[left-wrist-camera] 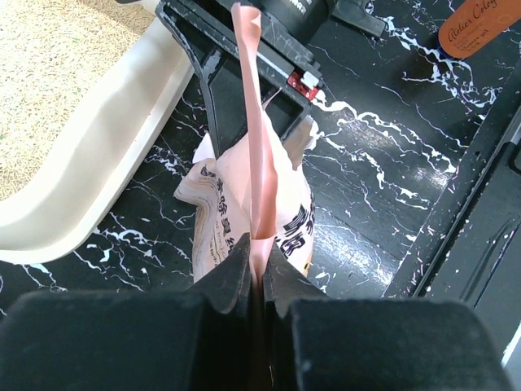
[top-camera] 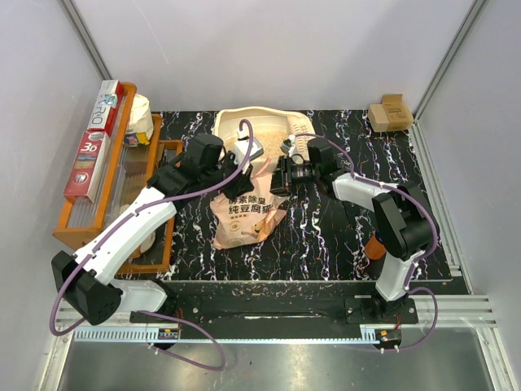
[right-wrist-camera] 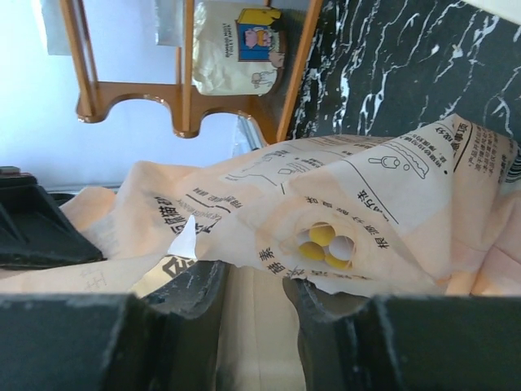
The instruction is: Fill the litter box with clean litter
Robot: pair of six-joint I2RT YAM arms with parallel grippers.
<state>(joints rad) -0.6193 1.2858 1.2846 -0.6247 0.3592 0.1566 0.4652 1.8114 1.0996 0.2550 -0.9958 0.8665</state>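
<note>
Both hands pinch the bag; litter box holds clean litter.

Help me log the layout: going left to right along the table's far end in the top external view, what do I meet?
Wrap boxes → pale pouch → litter box → cardboard box.

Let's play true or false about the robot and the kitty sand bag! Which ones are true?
1. The left gripper and the right gripper both pinch the bag. True.
2. The litter box has nothing in it. False: litter already lies inside.
3. The bag is blue. False: it is pink and white.
4. The orange tray is on the left side of the table. True.
</note>
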